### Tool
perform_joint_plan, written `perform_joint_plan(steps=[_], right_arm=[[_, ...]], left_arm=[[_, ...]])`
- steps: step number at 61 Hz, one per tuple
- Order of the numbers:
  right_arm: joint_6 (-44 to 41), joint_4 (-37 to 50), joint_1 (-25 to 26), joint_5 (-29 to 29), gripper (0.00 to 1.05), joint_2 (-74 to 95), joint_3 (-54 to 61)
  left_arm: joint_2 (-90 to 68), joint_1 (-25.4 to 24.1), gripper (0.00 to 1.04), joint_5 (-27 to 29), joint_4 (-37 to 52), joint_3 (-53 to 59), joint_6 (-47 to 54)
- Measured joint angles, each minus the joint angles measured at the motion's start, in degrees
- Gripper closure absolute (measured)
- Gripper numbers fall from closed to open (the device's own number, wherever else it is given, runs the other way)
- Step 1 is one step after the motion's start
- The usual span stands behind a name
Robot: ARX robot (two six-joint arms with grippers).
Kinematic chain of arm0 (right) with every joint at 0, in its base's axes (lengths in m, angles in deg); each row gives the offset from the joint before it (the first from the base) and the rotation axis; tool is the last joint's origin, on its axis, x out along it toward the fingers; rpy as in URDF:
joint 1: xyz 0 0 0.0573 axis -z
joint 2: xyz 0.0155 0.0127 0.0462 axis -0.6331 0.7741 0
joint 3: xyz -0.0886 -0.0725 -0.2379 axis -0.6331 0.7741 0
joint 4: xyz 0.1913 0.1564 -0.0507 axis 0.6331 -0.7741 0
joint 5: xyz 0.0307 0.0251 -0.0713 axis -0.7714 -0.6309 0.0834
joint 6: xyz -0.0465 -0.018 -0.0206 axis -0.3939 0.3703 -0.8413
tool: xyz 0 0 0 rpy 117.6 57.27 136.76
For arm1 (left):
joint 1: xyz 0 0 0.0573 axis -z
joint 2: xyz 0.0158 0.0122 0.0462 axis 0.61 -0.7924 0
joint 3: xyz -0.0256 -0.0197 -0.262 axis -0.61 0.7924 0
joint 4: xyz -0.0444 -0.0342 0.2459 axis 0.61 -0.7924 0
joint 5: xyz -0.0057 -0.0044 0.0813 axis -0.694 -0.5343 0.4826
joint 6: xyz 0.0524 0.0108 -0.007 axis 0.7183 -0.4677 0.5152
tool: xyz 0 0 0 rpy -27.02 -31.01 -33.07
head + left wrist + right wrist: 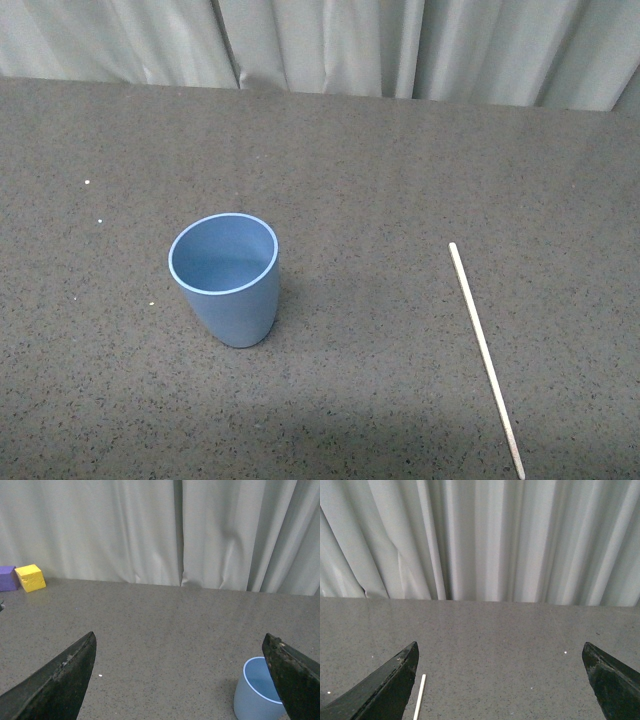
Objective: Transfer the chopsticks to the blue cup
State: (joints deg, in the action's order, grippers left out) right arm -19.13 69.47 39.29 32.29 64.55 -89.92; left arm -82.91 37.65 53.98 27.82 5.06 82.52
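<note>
The blue cup (228,280) stands upright and empty on the dark speckled table, left of centre. The chopstick (485,355), a single pale stick, lies flat to the right of the cup, running toward the near edge. Neither arm shows in the front view. My left gripper (180,645) is open and empty above the table, with the cup (256,690) partly behind one finger (295,677). My right gripper (500,652) is open and empty; the far end of the chopstick (419,698) lies just inside one finger (385,687).
Pale curtains (330,45) hang along the table's far edge. A yellow block (30,577) and a purple block (7,578) sit at the far edge in the left wrist view. A few small white specks lie on the table.
</note>
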Motion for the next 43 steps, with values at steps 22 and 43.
perform_joint_plan(steps=[22, 43], right_arm=[[0.00, 0.00, 0.00, 0.02, 0.09, 0.00, 0.00], [0.00, 0.00, 0.00, 0.02, 0.09, 0.00, 0.00]], left_arm=[[0.00, 0.00, 0.07, -0.02, 0.00, 0.00, 0.00], [0.00, 0.00, 0.07, -0.02, 0.00, 0.00, 0.00]])
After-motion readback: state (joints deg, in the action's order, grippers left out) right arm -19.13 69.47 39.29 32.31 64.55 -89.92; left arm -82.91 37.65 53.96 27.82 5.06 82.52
